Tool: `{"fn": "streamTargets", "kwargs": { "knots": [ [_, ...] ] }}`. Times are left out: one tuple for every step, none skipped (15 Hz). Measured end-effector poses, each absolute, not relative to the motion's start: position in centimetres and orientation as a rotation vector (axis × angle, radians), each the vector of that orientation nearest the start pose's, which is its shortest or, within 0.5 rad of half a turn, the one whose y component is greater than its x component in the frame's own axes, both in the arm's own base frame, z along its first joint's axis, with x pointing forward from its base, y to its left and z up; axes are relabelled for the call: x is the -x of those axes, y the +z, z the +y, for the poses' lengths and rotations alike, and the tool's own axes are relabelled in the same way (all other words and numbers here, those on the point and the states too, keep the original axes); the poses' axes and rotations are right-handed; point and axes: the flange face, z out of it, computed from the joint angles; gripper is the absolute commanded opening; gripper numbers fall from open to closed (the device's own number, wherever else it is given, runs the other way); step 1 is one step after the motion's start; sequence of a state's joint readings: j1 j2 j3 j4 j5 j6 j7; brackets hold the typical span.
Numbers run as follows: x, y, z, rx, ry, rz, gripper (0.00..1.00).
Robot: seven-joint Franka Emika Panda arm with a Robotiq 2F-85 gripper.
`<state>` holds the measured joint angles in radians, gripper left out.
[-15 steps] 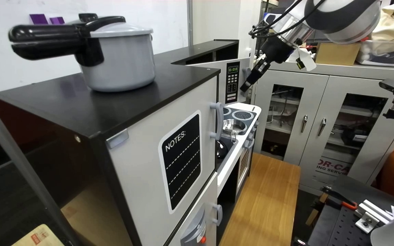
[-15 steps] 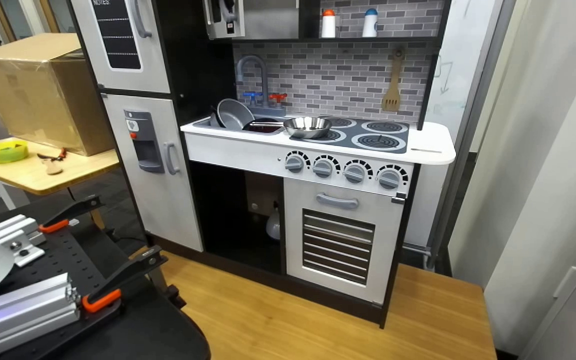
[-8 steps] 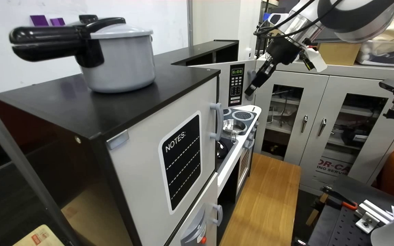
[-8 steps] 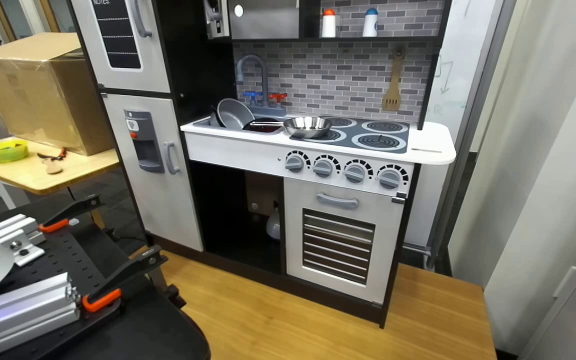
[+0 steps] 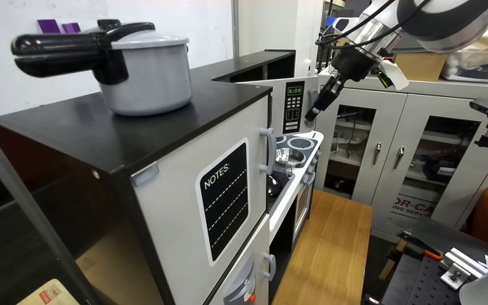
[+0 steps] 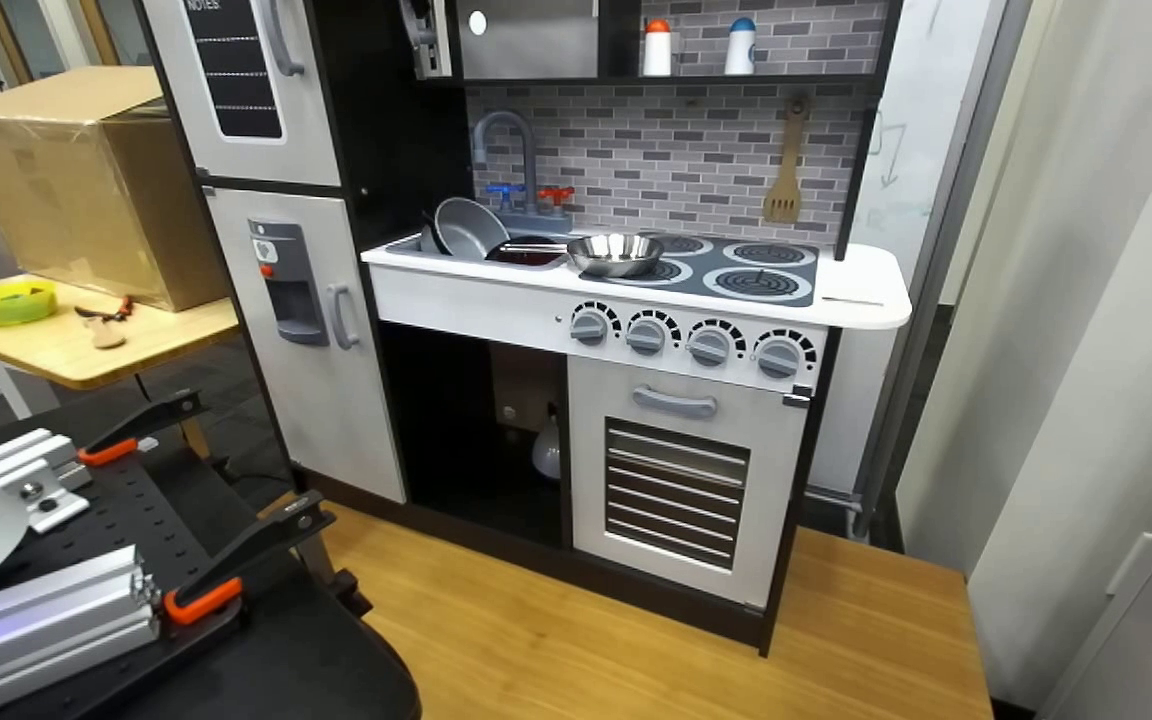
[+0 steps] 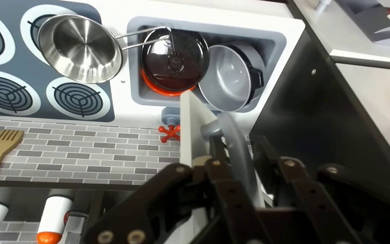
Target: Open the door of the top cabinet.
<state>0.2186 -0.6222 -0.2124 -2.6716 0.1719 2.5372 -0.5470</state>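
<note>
The door (image 5: pixel 271 99) is a pale grey panel with a black 6:08 keypad and a grey handle. It stands swung out from the top cabinet (image 6: pixel 536 40), whose grey inside shows in an exterior view. The door also shows edge-on there (image 6: pixel 433 45) at the top edge of the picture. In the wrist view the door (image 7: pixel 186 125) is seen from above. My gripper (image 7: pixel 240 150) is around its handle (image 7: pixel 234 135): one finger sits between handle and door, the other on the outer side with a gap. My gripper (image 5: pixel 311 114) also shows beside the door in an exterior view.
A fridge unit (image 5: pixel 176 237) with a grey pot (image 5: pixel 151 76) on top stands beside the top cabinet. Below are the stove with a steel pan (image 7: pixel 80 49) and a sink (image 7: pixel 276 44) holding pots. Grey glass-door cabinets (image 5: pixel 400 106) stand behind the arm.
The door has swung farther open, showing more of the cabinet's inside. My gripper and arm have moved with it, away from the cabinet, mostly in the earlier half second.
</note>
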Motion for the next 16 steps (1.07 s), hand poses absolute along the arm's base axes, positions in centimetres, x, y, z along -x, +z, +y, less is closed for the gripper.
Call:
{"fn": "streamTargets", "kwargs": {
  "knots": [
    [-39.15, 47.55, -0.20, 2.845, -0.771, -0.642, 0.66],
    [-39.15, 47.53, -0.20, 2.846, -0.770, -0.642, 0.74],
    [-39.14, 47.50, -0.20, 2.846, -0.769, -0.641, 0.81],
    [-39.14, 47.47, -0.22, 2.846, -0.769, -0.640, 0.88],
    [-39.13, 47.45, -0.25, 2.847, -0.768, -0.639, 0.95],
    [-39.12, 47.42, -0.28, 2.847, -0.767, -0.638, 0.99],
    [-39.11, 47.39, -0.32, 2.848, -0.766, -0.637, 1.00],
    [-39.10, 47.36, -0.36, 2.849, -0.765, -0.635, 1.00],
    [-39.09, 47.34, -0.40, 2.849, -0.764, -0.634, 1.00],
    [-39.09, 47.34, -0.46, 2.851, -0.763, -0.633, 1.00],
    [-39.08, 47.33, -0.53, 2.853, -0.763, -0.633, 1.00],
    [-39.08, 47.32, -0.59, 2.856, -0.761, -0.634, 1.00],
    [-39.06, 47.30, -0.66, 2.859, -0.759, -0.636, 1.00],
    [-39.03, 47.31, -0.72, 2.860, -0.756, -0.636, 1.00],
    [-38.94, 47.32, -0.81, 2.861, -0.749, -0.634, 1.00],
    [-38.77, 47.40, -1.00, 2.860, -0.738, -0.629, 1.00]
  ]
}}
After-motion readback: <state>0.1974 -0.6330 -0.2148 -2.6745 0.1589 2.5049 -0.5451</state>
